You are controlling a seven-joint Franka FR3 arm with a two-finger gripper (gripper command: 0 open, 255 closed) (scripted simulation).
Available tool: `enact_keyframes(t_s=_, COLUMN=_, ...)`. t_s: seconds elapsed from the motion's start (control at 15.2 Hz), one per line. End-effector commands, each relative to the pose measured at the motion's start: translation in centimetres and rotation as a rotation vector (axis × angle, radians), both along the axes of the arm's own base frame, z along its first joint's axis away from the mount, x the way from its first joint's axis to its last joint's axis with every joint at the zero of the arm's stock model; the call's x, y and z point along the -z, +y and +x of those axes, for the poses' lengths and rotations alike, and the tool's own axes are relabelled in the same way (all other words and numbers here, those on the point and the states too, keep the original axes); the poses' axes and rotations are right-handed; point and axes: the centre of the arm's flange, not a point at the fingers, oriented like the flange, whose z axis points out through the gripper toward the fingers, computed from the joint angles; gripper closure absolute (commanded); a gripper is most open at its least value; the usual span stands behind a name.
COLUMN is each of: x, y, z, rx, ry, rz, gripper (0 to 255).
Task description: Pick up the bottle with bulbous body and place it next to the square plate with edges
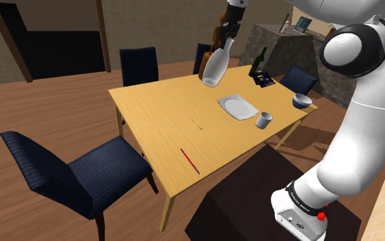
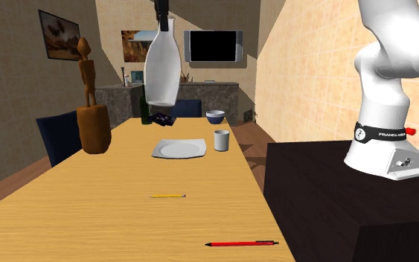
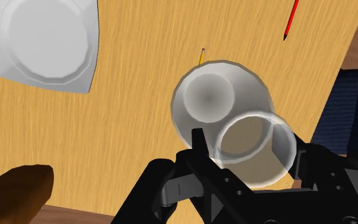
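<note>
A pale, see-through bottle with a bulbous body (image 1: pixel 213 67) hangs well above the wooden table (image 1: pixel 156 109), and my gripper (image 1: pixel 226 35) is shut on its neck from above. In the second exterior view the bottle (image 2: pixel 162 71) dangles from the gripper (image 2: pixel 161 21), tilted slightly, high over the table's near half. The wrist view looks down the bottle (image 3: pixel 219 102) between the black fingers (image 3: pixel 199 151). The square white plate with raised edges (image 1: pixel 237 107) (image 2: pixel 178 149) (image 3: pixel 47 41) lies flat on the table, below the bottle and off to one side.
A white cup (image 1: pixel 264 120) and a blue bowl (image 1: pixel 302 101) stand beyond the plate, toward the shoulder view's right. A brown wooden figure (image 2: pixel 92 112), a dark green bottle (image 2: pixel 144 108), a yellow pencil (image 2: pixel 167 196) and a red pencil (image 2: pixel 241 243) are also on the table. Blue chairs (image 1: pixel 81 174) surround it.
</note>
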Motion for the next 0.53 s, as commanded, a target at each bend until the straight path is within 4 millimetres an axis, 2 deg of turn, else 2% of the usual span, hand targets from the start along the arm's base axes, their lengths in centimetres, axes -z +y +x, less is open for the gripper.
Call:
enact_keyframes(t_s=0.0, x=0.1, y=-2.7, z=-0.7, rx=-0.001, ry=-0.001, rz=0.0, gripper=255)
enact_keyframes(t_s=0.46, x=0.0, y=-11.8, z=-2.2, rx=-0.001, ry=-0.001, rz=0.0, gripper=255)
